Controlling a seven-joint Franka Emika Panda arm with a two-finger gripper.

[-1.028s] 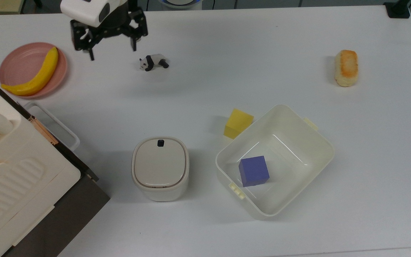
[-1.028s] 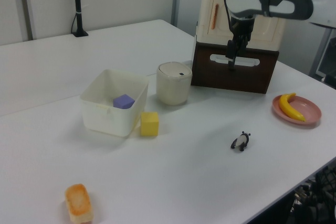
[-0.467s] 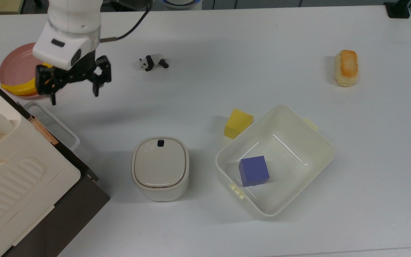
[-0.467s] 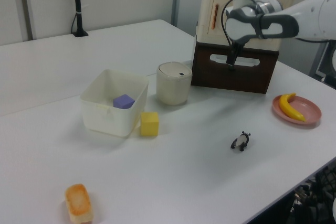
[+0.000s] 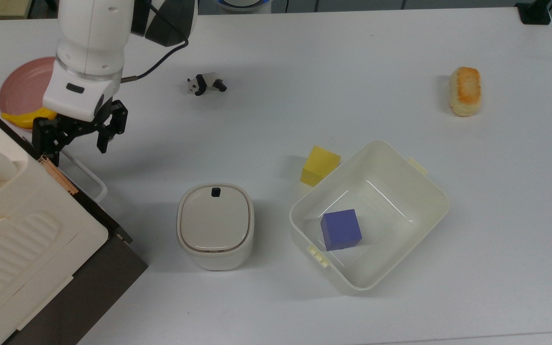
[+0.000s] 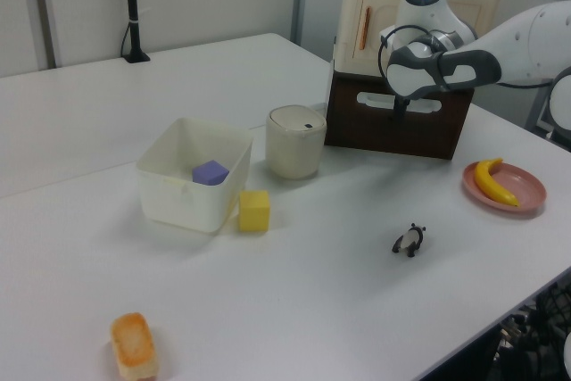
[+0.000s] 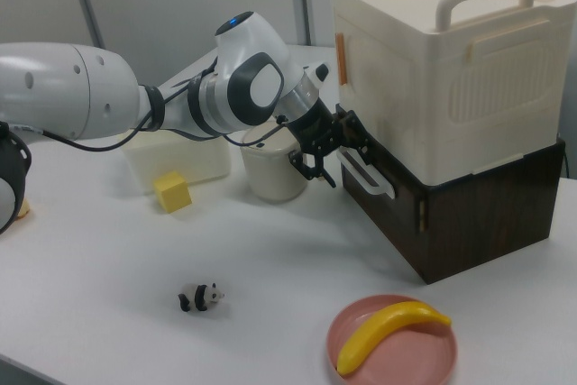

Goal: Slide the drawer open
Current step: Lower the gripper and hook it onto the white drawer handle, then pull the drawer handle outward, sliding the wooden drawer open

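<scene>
White tabletop (image 5: 352,62) before grey wall panels; the gripper (image 5: 75,140), released, has moved from near the table's edge to the closed drawer (image 6: 397,118) handle (image 7: 365,178)

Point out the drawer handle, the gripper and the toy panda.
drawer handle (image 7: 368,178), right view, on its white loop.
gripper (image 5: 75,144), top view, midway between the fingertips.
toy panda (image 5: 206,83), top view, on its body.

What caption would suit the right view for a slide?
Open gripper lined up at the white loop handle of the closed drawer, with a banana on a pink plate in front.
</scene>
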